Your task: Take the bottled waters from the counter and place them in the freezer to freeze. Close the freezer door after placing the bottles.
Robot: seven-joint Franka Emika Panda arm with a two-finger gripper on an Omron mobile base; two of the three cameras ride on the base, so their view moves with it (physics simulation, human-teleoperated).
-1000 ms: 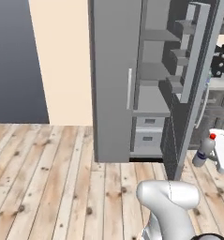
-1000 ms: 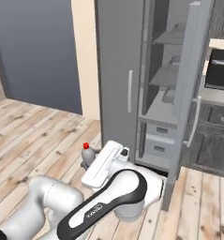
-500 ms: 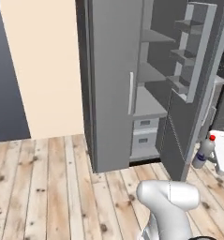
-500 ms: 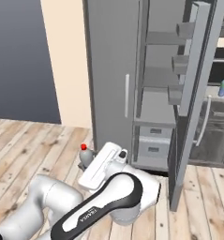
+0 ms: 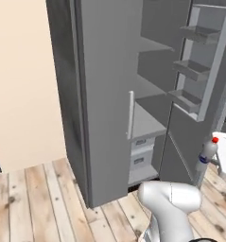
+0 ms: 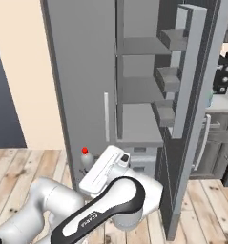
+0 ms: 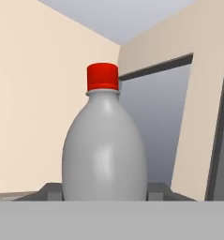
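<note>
The red-capped bottle (image 7: pixel 104 150) has its base cut off by the bottom of the hand view, and the gripper's fingers (image 7: pixel 153 191) show only as grey stubs beside it. In the right base view the arm hides all but the bottle's cap and shoulder. The freezer (image 5: pixel 152 71) top and the freezer door (image 6: pixel 196 95) run past the upper edges.

bottles — 1 red-capped bottle (image 7: pixel 104 150) | open door (image 6: pixel 191 119) — 1 | door racks — 3 | drawers — 2
</note>
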